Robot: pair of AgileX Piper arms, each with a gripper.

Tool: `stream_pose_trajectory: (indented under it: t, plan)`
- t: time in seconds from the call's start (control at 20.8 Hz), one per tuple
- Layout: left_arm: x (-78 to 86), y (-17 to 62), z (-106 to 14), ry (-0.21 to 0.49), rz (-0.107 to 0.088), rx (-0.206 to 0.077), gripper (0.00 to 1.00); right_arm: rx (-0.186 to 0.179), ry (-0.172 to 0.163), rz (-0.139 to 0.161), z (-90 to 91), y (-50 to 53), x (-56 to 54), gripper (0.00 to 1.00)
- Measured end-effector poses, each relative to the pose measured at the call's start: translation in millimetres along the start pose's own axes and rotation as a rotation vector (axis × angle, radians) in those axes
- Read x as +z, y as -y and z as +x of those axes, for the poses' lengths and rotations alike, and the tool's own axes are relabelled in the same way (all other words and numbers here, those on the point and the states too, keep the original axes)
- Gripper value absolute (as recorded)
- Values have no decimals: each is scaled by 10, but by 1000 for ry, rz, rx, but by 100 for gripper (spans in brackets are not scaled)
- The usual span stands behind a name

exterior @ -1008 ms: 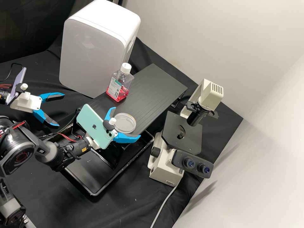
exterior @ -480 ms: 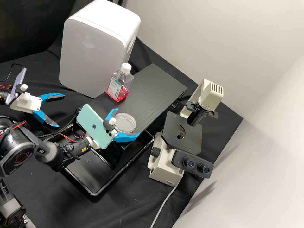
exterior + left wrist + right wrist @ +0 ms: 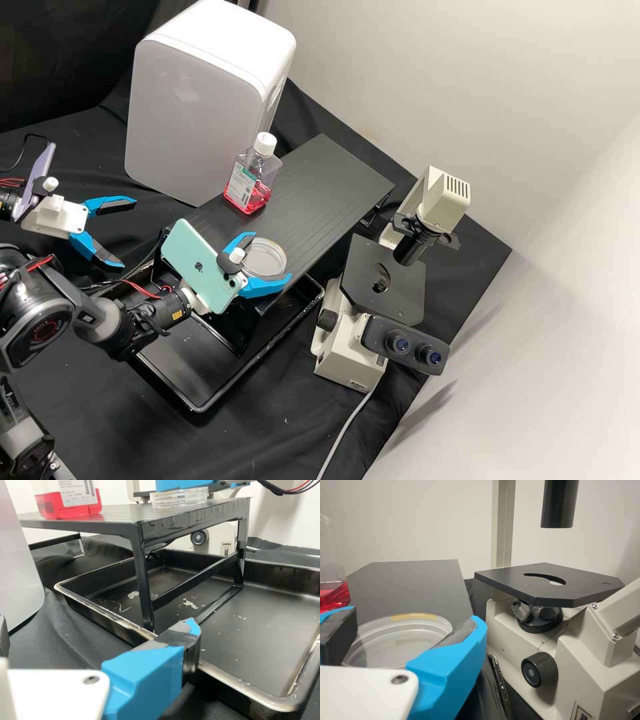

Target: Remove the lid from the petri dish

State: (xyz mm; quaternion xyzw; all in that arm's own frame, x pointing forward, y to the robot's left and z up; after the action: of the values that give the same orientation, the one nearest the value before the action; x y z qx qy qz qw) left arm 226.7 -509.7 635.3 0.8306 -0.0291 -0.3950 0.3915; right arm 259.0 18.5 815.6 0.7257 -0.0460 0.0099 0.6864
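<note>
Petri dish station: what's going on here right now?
The right gripper sits around the petri dish at the near end of the raised black platform; whether it grips yet is unclear. The lid is on, not yet lifted. The left gripper hangs open off to the side, holding nothing. A flask of red liquid stands further along the platform.

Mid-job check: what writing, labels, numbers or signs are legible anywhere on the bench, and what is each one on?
Nothing reads clearly enough to quote.
Flask: its label carries printed lines and a barcode, too small to read.
Microscope: a small mark low on its white base, too blurred to read.
Petri dish: no legible writing on its lid.
</note>
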Motion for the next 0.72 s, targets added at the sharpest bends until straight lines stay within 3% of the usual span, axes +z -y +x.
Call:
stream_pose_trajectory:
  t: [0.29,0.34,0.72]
  plan:
    - [0,0,0,0,0,0,100,0,0,0,0,0,0,0]
    - [0,0,0,0,2,0,100,0,0,0,0,0,0,100]
    - [-11,36,7,-7,-2,-12,100,0,0,-1,0,0,0,100]
